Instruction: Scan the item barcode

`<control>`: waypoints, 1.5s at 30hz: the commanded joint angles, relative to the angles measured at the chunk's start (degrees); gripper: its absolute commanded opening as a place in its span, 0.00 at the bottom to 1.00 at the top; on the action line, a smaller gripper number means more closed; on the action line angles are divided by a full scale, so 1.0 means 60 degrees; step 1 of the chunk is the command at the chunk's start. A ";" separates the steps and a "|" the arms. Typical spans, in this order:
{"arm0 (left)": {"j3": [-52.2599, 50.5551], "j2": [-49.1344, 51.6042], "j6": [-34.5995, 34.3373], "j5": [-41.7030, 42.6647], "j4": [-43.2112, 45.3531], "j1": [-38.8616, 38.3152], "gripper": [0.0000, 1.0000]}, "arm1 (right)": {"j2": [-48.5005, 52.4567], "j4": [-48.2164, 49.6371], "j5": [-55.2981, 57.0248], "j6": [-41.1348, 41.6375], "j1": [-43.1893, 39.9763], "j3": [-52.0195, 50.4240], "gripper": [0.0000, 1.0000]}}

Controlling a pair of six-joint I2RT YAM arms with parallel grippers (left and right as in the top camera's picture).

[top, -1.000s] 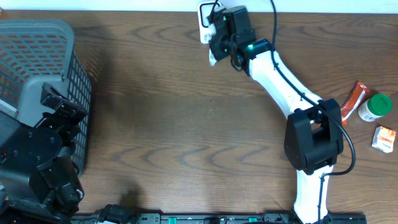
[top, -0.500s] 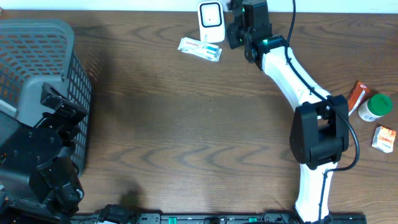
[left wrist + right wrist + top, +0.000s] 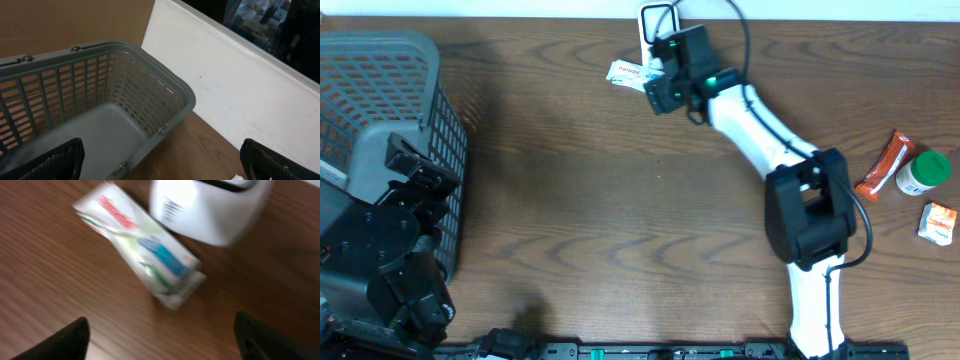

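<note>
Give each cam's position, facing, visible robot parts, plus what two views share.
Overhead: fixed above the table, looking straight down; shows left arm by the basket, right arm reaching toward the scanner.
Left wrist: on the left arm, facing over the basket toward a white panel; open left hand tips at bottom corners.
Right wrist: on the right arm, facing down at the packet and scanner; open right hand tips at bottom corners.
Shared: overhead and right wrist both show packet and scanner.

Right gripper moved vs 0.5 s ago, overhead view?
Yes. The right gripper shifted left: it was right of the white scanner, and now sits just below it in frame, over the packet.
</note>
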 commanded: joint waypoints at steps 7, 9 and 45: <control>-0.0025 0.0000 0.0127 -0.0120 -0.0004 0.0058 1.00 | 0.1424 0.2849 0.2397 0.0805 0.1548 0.0157 0.01; -0.0025 0.0000 0.0127 -0.0120 -0.0004 0.0058 1.00 | 0.1785 0.3770 0.2863 0.0831 0.1563 0.0160 0.01; -0.0025 0.0000 0.0127 -0.0120 -0.0004 0.0058 1.00 | 0.3297 0.2160 0.1876 0.0892 0.1614 0.1341 0.01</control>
